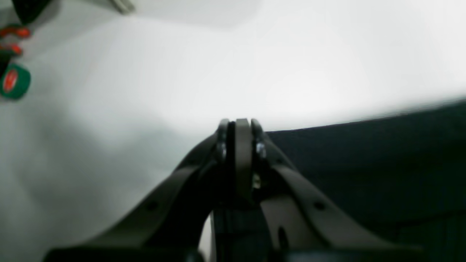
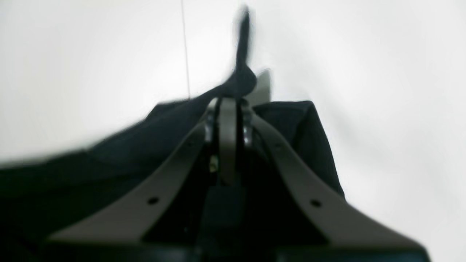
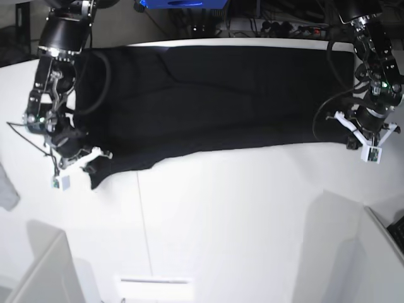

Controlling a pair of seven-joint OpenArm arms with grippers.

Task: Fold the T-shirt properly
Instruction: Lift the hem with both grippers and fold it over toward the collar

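T-shirt (image 3: 208, 101): plain black, no print showing. Bench (image 3: 240, 214): white. Left end effector (image 1: 238, 125) and right end effector (image 2: 228, 103): grey-brown fingers, black body behind. White camera mounts at both wrists in base view. Grey cloth scrap (image 3: 6, 186) at the bench edge. Green-and-red round item (image 1: 14, 80), blurred.

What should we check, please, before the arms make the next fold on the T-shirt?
1. Right gripper shut on the T-shirt corner: ok.
2. Left gripper shut: ok; cloth between its jaws: cannot tell.
3. T-shirt spread in a flat band across the table: not ok, its near side is lifted.
4. Near hem straight: not ok, it sags toward the right gripper.
5. Printed side facing down: cannot tell.
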